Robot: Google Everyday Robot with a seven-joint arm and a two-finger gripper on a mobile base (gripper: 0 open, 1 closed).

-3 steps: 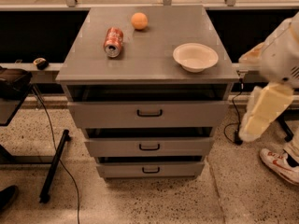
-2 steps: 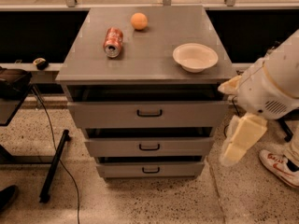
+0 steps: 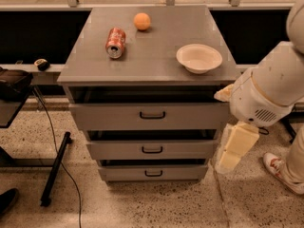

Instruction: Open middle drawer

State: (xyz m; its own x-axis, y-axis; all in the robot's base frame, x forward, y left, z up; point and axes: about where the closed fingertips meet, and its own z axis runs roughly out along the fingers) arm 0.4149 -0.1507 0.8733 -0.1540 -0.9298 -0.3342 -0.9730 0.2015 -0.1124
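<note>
- Camera view shows the robot's white arm (image 3: pixel 268 91) coming in from the right edge, its bulky joint level with the top drawer (image 3: pixel 152 116) and just off the cabinet's right front corner.
- The cream-coloured gripper (image 3: pixel 229 161) hangs down and leftward from that joint, beside the right end of the middle drawer (image 3: pixel 118 150). Whether it touches the front, and whether it is open or closed, I cannot tell; it has hold of nothing visible.
- The middle drawer sits between the top drawer and the bottom drawer (image 3: pixel 118 173), its small black bar handle (image 3: pixel 152 149) at the centre, well left of the gripper.
- On the grey worktop (image 3: pixel 152 63) a red soda can (image 3: pixel 115 42) lies on its side, with an orange (image 3: pixel 141 21) behind it and a white bowl (image 3: pixel 199 58) near the right edge.
- A person's white shoe (image 3: pixel 280 172) stands on the speckled floor at the right; a black cable (image 3: pixel 52 141) trails on the left.
</note>
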